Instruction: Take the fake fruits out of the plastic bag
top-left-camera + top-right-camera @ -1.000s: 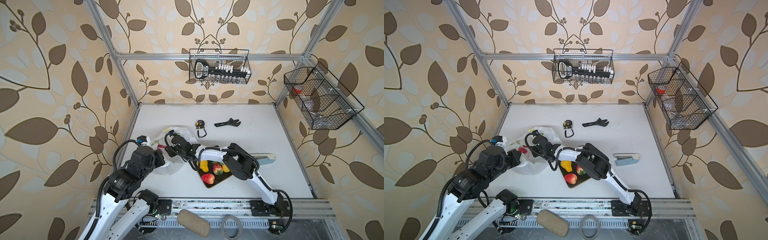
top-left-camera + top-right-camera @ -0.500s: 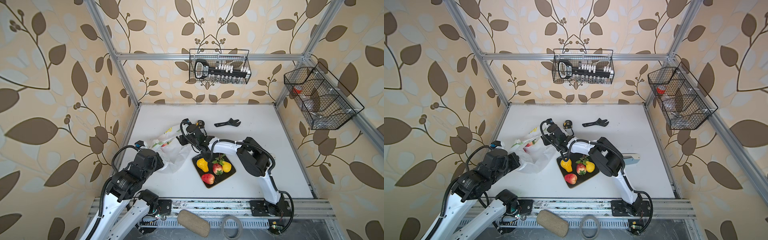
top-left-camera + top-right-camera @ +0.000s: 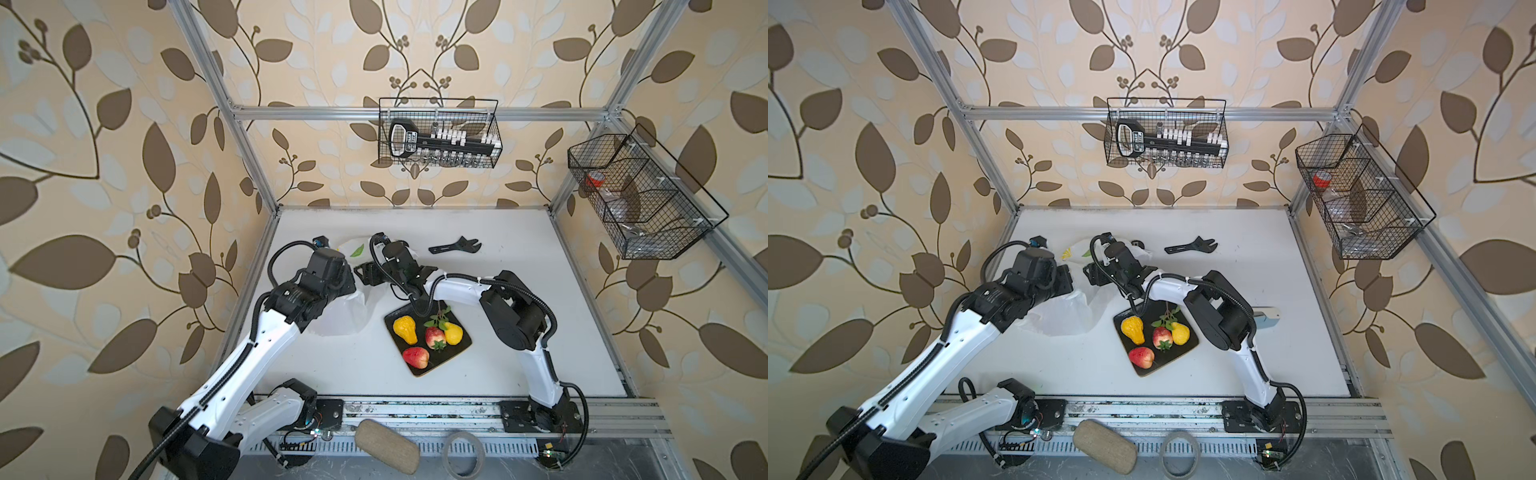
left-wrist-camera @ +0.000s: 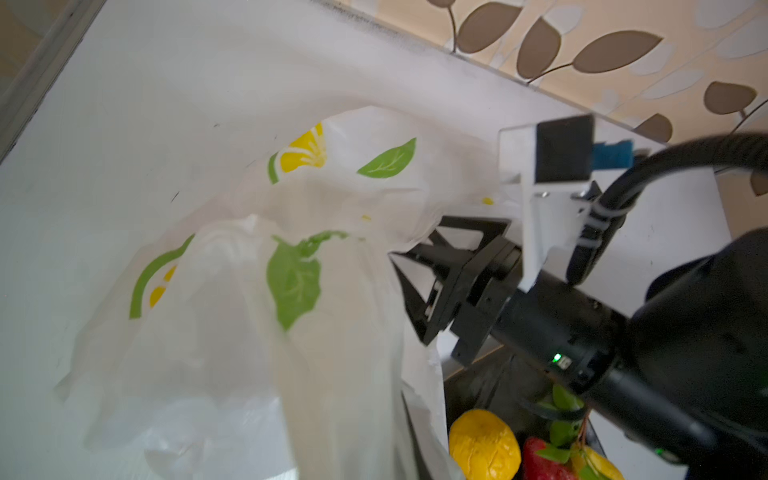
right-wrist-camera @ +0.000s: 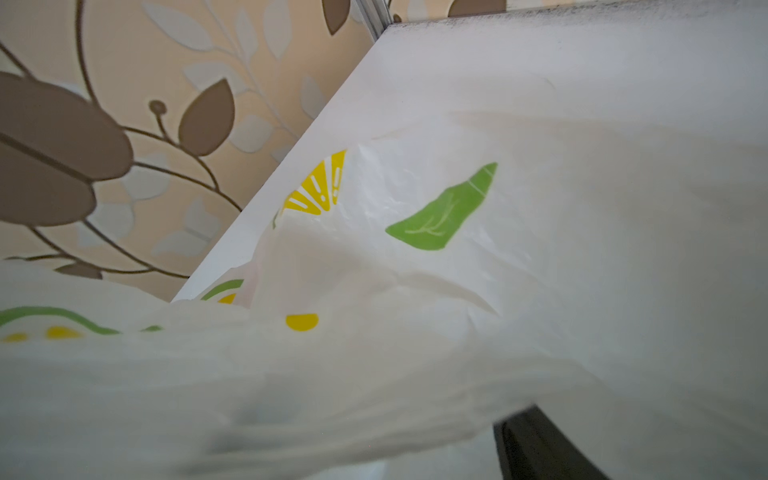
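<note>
Left wrist view: the right claw [image 4: 408,298] stands with its jaws spread at the edge of the one plastic bag [image 4: 232,332], and no film is seen pinched between them. The left claw [image 3: 1066,277] is closed, and the bag's film is drawn up taut to it. In both top views the bag hangs from the left claw, just left of one black tray [image 3: 465,344]. Four fake fruits sit on that tray: one yellow-orange pear [image 3: 405,329], one strawberry [image 3: 434,337], one lemon [image 3: 454,333] and one red apple-like fruit [image 3: 415,357]. One wrench [image 3: 455,246] lies near the back, and two wire baskets [image 3: 438,133] hang on the walls.
</note>
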